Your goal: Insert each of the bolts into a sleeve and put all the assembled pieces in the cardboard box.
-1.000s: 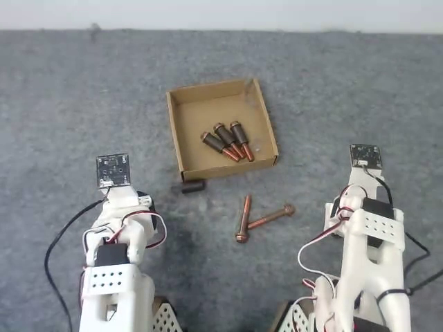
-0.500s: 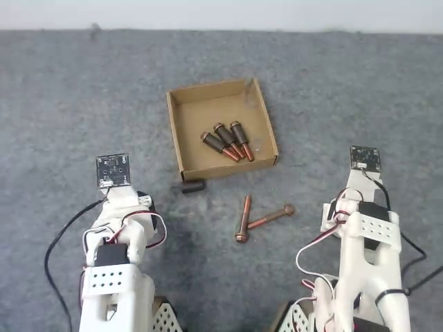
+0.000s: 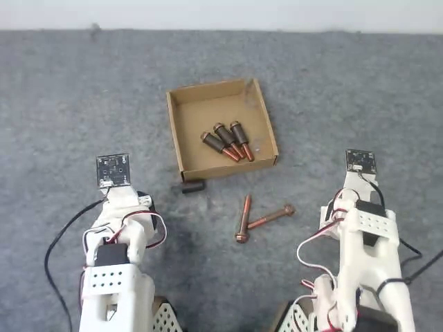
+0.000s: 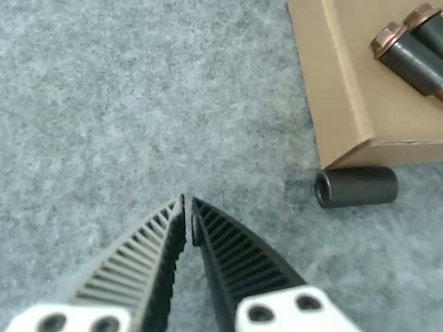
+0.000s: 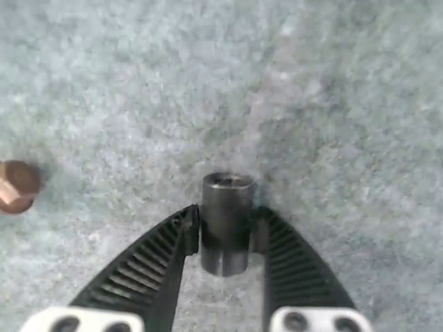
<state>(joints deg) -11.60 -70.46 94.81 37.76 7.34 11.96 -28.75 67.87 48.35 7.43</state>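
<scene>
Right gripper (image 5: 227,209) clamps a dark hollow sleeve (image 5: 227,238).
Left gripper (image 4: 187,203) pinched together; a copper bolt (image 5: 15,185) beside the right one is cut off.

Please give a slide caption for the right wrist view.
Right gripper, jaws shut on a dark sleeve; a bolt head lies nearby.

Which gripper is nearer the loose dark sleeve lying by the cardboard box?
Left. The left gripper sits close to the loose dark cylindrical sleeve; the right gripper is beyond the two copper bolts, holding another dark sleeve.
</scene>
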